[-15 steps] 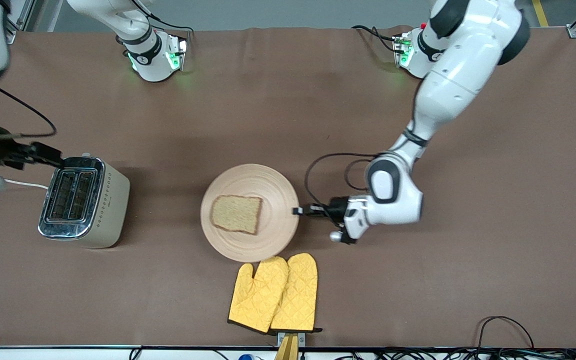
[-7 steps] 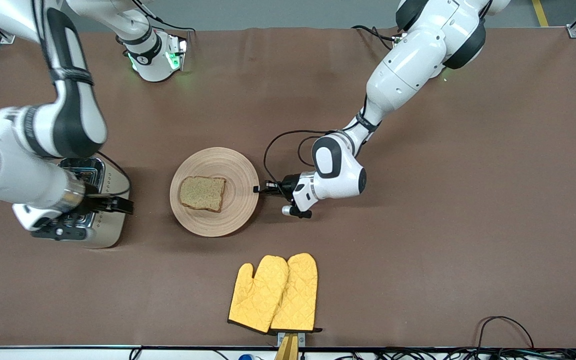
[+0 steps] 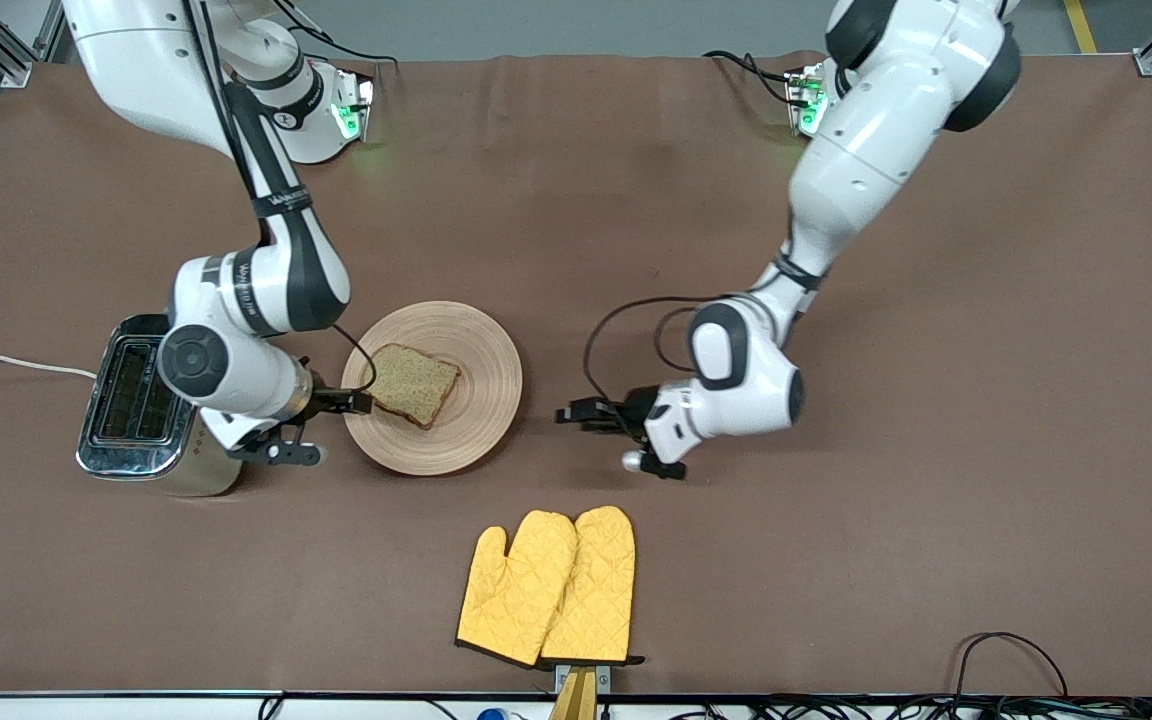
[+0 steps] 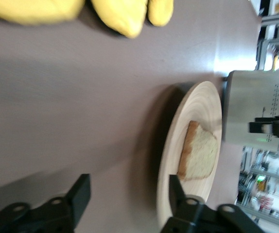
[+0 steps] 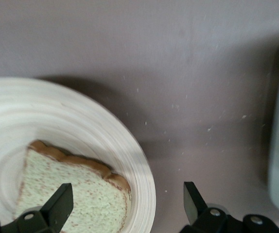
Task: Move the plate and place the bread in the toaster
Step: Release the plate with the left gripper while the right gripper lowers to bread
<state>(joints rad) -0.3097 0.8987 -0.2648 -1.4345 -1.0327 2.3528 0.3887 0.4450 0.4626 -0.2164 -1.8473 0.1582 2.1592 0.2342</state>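
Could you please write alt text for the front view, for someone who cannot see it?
The open right gripper reaches at the rim of a wooden plate holding a bread slice, beside a toaster at the right arm's end. The open left gripper is apart from the plate toward the left arm's end. Yellow oven mitts lie nearer the camera.

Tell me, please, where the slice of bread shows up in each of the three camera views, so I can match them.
Front view: the bread lies on the plate, at the toaster's side of it, by the right gripper.
Left wrist view: the bread lies on the plate, seen at a slant, with the toaster next to the plate.
Right wrist view: the bread lies on the plate, partly behind that gripper's left finger.
Shared landmark: the plate.
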